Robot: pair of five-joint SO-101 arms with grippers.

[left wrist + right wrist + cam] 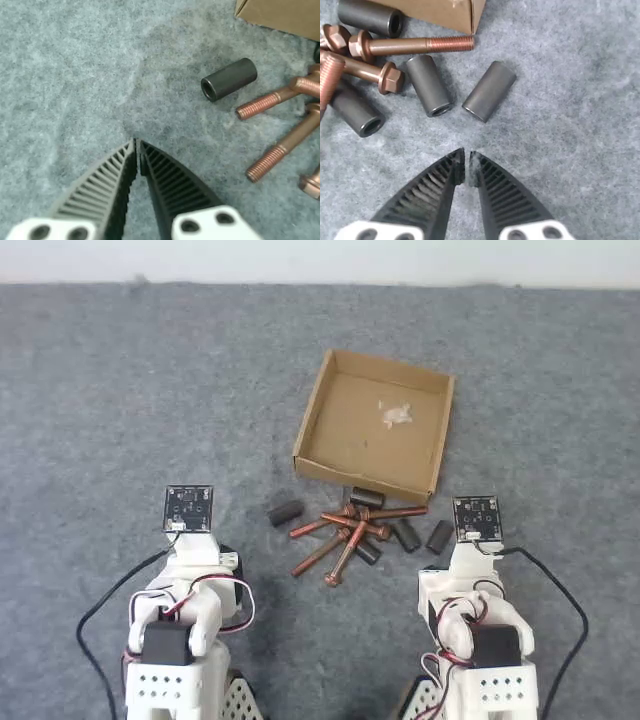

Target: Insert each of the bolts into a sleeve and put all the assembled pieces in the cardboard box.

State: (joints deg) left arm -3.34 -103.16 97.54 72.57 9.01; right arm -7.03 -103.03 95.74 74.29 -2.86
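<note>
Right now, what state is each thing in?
Box: open, no bolts or sleeves inside.
Bolts: loose on the carpet, none in a sleeve.
Sleeves: lying on their sides, empty.
Left fingers: shut, empty.
Right fingers: shut, empty.

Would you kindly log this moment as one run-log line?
left gripper: shut, empty | right gripper: shut, empty | bolts: loose beside sleeves, none inserted | cardboard box: no assemblies
</note>
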